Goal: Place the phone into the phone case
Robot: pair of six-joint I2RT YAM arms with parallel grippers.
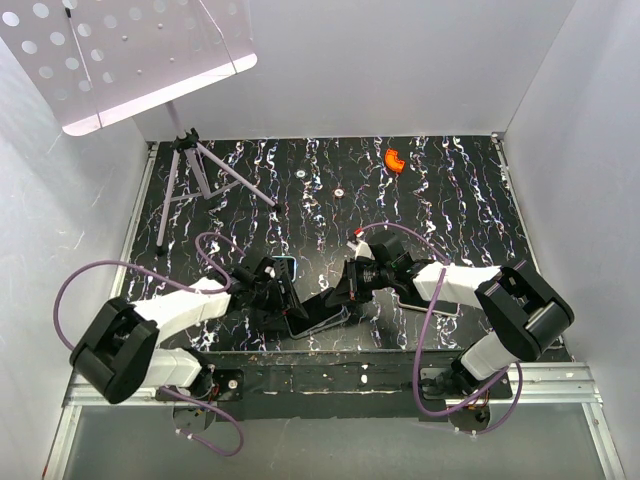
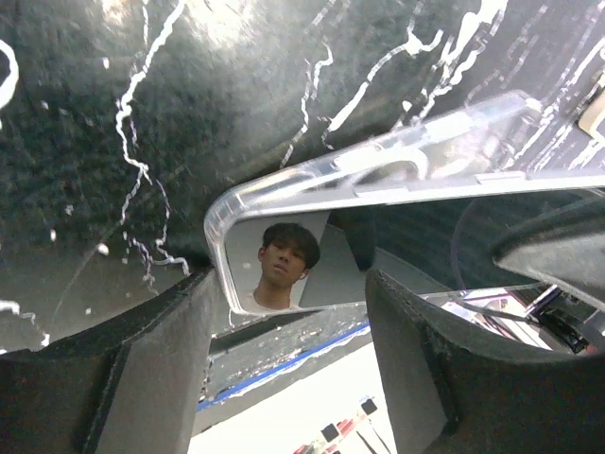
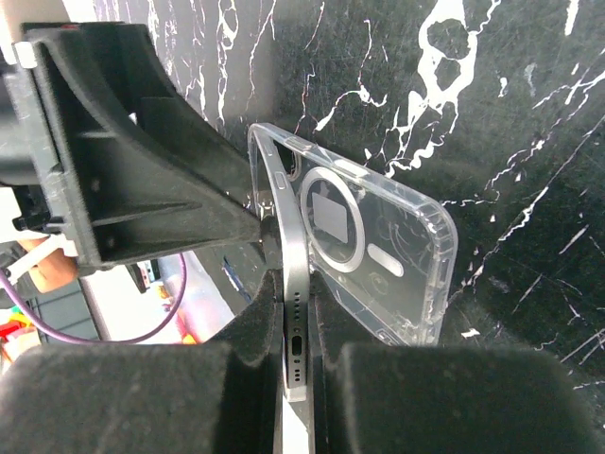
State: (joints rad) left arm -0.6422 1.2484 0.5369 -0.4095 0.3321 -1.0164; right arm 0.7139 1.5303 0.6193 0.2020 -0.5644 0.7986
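Note:
The phone (image 1: 318, 318) lies tilted near the table's front edge between both arms. In the right wrist view my right gripper (image 3: 298, 307) is shut on the phone's (image 3: 294, 274) grey bottom edge, with the charging port showing. The clear phone case (image 3: 378, 255) with a round ring lies right beside it on the black mat, one long side against the phone. My right gripper (image 1: 350, 288) comes in from the right. My left gripper (image 1: 278, 298) is open at the other end. Its fingers (image 2: 142, 378) stand either side of the phone's glossy corner (image 2: 255, 236) and the case rim (image 2: 397, 156).
An orange piece (image 1: 394, 160) lies at the back right. A small tripod (image 1: 195, 170) stands at the back left under a white perforated board (image 1: 120, 60). Two small round bits (image 1: 340, 192) lie mid-mat. A flat dark item with a pale rim (image 1: 432, 303) lies under the right arm. White walls surround the mat.

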